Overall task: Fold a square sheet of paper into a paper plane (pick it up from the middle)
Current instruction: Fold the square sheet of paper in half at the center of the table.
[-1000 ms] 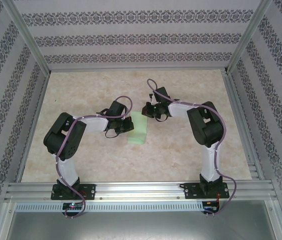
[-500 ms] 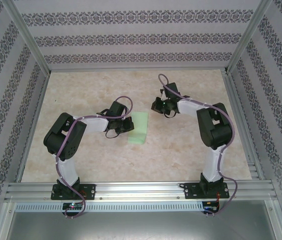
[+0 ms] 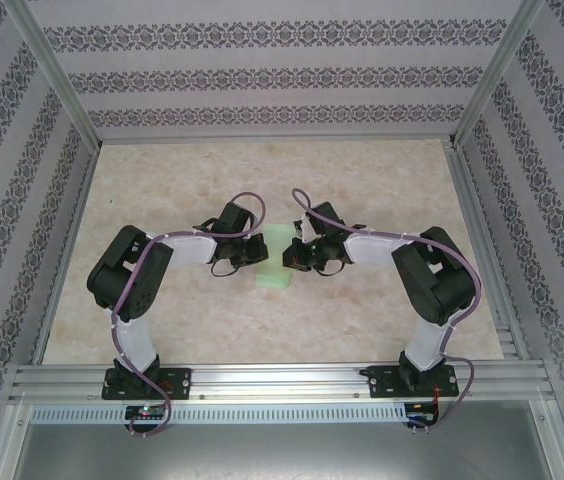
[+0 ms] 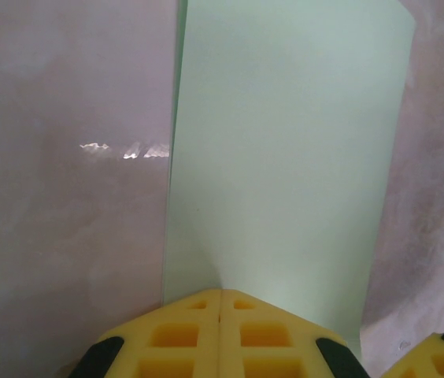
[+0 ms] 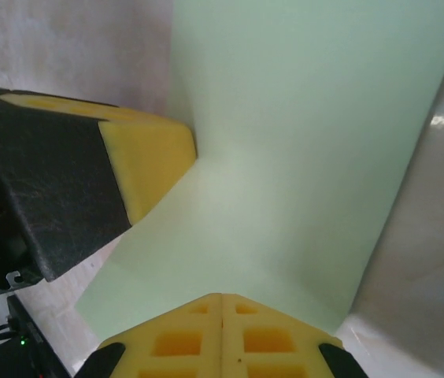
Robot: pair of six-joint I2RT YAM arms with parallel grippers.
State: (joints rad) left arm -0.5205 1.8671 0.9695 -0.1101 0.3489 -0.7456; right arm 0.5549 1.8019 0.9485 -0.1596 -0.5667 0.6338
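Note:
The square sheet of paper (image 3: 275, 274) is pale green and lies on the table between the arms as a narrow upright rectangle. My left gripper (image 3: 259, 252) rests on its left edge, jaws shut. In the left wrist view the closed yellow tips (image 4: 220, 293) press on the paper (image 4: 285, 157), with a faint crease running up from them. My right gripper (image 3: 288, 260) sits on the sheet's right side, also shut. Its tips (image 5: 222, 298) touch the paper (image 5: 301, 142), and the left gripper's finger (image 5: 147, 157) faces it across the sheet. Nothing is pinched between either pair of jaws.
The beige marbled tabletop (image 3: 362, 330) stretches around the sheet on all sides. Aluminium rails (image 3: 282, 380) run along the near edge, with frame posts at the corners. Patterned walls (image 3: 282, 80) close in the back and both sides.
The right gripper swung off to the right of the sheet's far end. It then came back lower, onto the sheet's right side. The left arm and the paper stayed where they were.

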